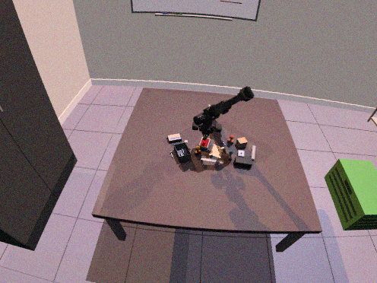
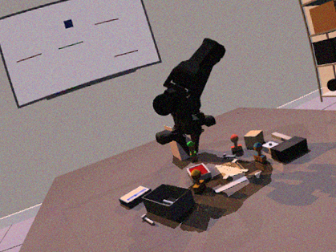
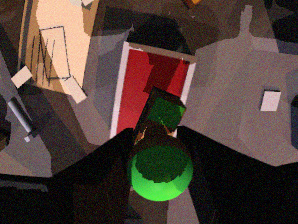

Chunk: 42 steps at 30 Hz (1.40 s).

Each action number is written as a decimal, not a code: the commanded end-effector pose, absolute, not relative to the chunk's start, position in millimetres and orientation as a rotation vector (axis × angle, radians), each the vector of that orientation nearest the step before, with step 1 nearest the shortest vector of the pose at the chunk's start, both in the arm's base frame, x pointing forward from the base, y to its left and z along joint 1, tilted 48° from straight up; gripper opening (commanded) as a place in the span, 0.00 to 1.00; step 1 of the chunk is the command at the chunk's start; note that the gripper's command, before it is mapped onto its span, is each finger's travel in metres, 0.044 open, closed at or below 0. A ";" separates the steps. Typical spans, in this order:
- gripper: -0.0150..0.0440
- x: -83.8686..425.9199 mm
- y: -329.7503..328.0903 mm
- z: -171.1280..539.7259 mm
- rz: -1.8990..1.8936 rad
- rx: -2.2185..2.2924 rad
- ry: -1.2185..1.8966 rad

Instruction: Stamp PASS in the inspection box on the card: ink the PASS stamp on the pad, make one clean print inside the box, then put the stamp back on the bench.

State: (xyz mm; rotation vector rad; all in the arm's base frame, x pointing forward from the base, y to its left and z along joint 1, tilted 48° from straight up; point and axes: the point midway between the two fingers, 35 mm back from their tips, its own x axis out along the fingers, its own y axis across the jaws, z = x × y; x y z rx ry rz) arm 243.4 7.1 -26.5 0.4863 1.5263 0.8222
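My gripper (image 1: 205, 135) (image 2: 192, 149) (image 3: 155, 134) is shut on the green-knobbed stamp (image 2: 190, 145) (image 3: 161, 186), whose dark base points downward. In the wrist view the base overlaps the near right part of the red ink pad (image 1: 205, 143) (image 2: 198, 169) (image 3: 136, 75). In the exterior view it hangs above and behind the pad, apart from it. The fingers and stamp hide the pad's near end. The cream card (image 1: 216, 151) (image 2: 230, 170) (image 3: 75, 30) lies beside the pad, with the outlined box (image 3: 67, 52) on it. The word on the stamp cannot be read.
Stamps with yellow (image 2: 196, 172), red (image 2: 234, 138) and blue (image 2: 257, 146) knobs stand around the card. An open black bin (image 1: 182, 153) (image 2: 184, 201) and pale-topped case (image 1: 174, 138) (image 2: 136, 195) are left. A wooden block (image 2: 254, 140) and black block (image 2: 290, 149) are right; a pale strip (image 2: 231, 185) lies in front.
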 end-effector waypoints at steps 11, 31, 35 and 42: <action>0.25 242.8 13.4 -32.4 0.821 0.491 1.523; 0.25 240.8 23.1 -41.1 0.823 0.492 1.523; 0.25 240.4 25.1 -42.7 0.823 0.492 1.523; 0.25 239.4 28.5 -45.6 0.824 0.493 1.522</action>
